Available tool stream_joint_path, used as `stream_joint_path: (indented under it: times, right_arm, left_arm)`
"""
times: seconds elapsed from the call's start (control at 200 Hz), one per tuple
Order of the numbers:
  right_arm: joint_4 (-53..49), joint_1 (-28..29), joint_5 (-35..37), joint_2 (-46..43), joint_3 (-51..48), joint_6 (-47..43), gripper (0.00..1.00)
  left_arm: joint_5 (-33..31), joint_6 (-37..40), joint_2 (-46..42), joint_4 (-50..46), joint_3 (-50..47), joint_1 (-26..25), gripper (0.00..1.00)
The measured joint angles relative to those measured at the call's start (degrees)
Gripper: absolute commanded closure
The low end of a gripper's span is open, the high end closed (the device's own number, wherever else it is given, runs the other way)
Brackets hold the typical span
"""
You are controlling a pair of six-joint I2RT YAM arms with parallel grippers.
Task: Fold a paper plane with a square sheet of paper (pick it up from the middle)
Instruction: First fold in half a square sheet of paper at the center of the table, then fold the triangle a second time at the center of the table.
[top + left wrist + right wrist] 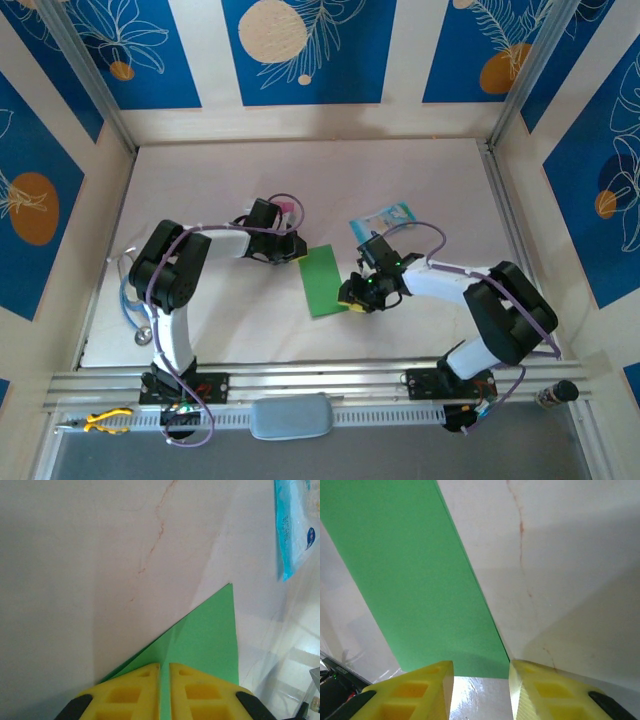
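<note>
table: pale; wrist views reveal reddish veins.
left arm: elbow bent, reaching right.
right arm: bent, reaching left.
square sheet of paper: frame centre, folded into a rectangle.
packet: blue, upper right.
left gripper: slightly open over the sheet, crease visible.
right gripper: fingers spread, sheet's short edge just ahead.

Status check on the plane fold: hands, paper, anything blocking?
Left hand slightly open over green paper. Right hand open at its edge, not gripping. Paper folded narrow, no plane yet. Blue packet lies apart, not blocking.
</note>
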Motion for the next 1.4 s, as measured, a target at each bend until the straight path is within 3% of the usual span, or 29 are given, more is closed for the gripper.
stream_joint_path:
  times: [1.136, 1.401]
  right_arm:
    - [-1.38, 0.31, 0.07, 0.22, 0.22, 0.7, 0.69]
    - [3.52, 0.74, -1.6, 0.26, 0.22, 0.87, 0.69]
  left_arm:
    - [0.0, 0.0, 0.0, -0.22, 0.11, 0.0, 0.86]
    - [0.02, 0.0, 0.02, -0.33, 0.15, 0.0, 0.85]
